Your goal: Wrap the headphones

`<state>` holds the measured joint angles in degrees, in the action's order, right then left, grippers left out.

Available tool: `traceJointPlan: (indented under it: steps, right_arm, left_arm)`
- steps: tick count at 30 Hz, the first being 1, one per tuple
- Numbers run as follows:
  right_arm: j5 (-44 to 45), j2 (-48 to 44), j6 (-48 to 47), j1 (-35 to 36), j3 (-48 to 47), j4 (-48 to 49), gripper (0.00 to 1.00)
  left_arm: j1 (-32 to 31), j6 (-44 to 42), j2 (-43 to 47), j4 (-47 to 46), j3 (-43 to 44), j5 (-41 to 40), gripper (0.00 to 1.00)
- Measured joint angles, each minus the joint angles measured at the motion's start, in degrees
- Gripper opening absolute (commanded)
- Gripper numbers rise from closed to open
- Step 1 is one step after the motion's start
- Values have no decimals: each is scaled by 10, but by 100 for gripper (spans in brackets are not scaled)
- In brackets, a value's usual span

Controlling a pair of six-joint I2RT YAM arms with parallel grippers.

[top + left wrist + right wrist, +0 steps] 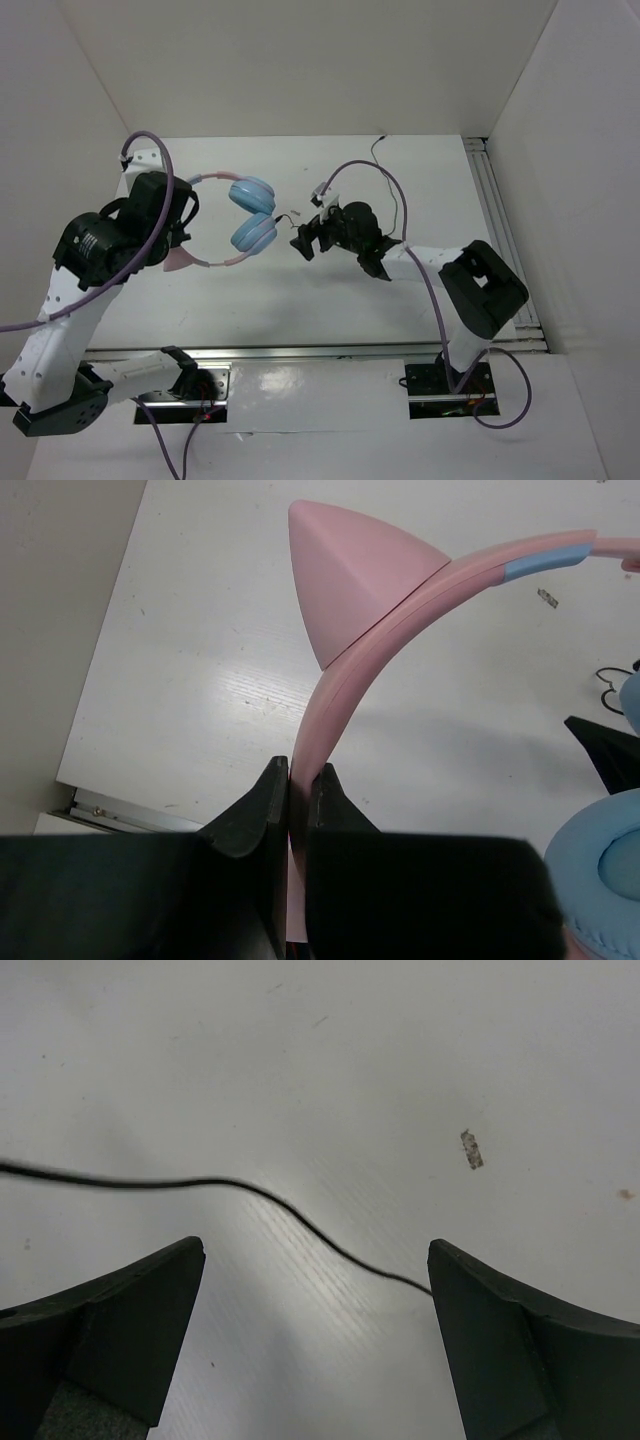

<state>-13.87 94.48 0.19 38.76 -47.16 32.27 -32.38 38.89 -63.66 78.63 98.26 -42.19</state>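
Note:
The headphones (252, 212) have a pink cat-eared headband (345, 675) and two light blue ear cups, held above the white table at centre left. My left gripper (178, 222) is shut on the headband, the band pinched between its fingers (262, 805). One blue ear cup (603, 865) shows at the lower right of the left wrist view. The thin black cable (265, 1198) runs from the cups across the table. My right gripper (303, 240) is open just right of the cups, and the cable passes between its fingers without being held.
Thick purple robot cables (160, 215) loop over both arms. White walls enclose the table on the left, back and right. A metal rail (500, 220) runs along the table's right edge. A small dark mark (471, 1149) lies on the table.

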Motion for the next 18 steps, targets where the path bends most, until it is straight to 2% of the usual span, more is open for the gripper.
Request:
traceJointPlan:
  steps: [2, 3, 4, 5, 7, 12, 15, 18]
  right_arm:
    - [-16, 24, 2, -7, -18, 16, 94]
    - [-27, 37, 4, -11, -28, 23, 73]
    - [-37, 49, 3, -15, -36, 30, 62]
    - [-45, 61, 9, -18, -44, 38, 45]
    - [-70, 94, 19, -26, -64, 55, 0]
    - [-96, 121, 47, -39, -52, 69, 0]
    - [-58, 61, 50, -42, 11, 59, 0]
    - [27, -41, 38, -27, 55, 18, 0]
  left_arm:
    - [0, -5, 3, 0, 0, 7, 0]
    - [0, -8, 5, 0, 0, 10, 0]
    - [1, -12, 6, 0, 0, 12, 0]
    - [2, -13, 8, 0, 0, 15, 0]
    - [4, -14, 10, 0, 0, 16, 0]
    - [5, -13, 10, 1, -8, 2, 0]
    - [5, -10, 12, -1, -32, -14, 0]
    - [5, -12, 10, -25, -75, -23, 0]
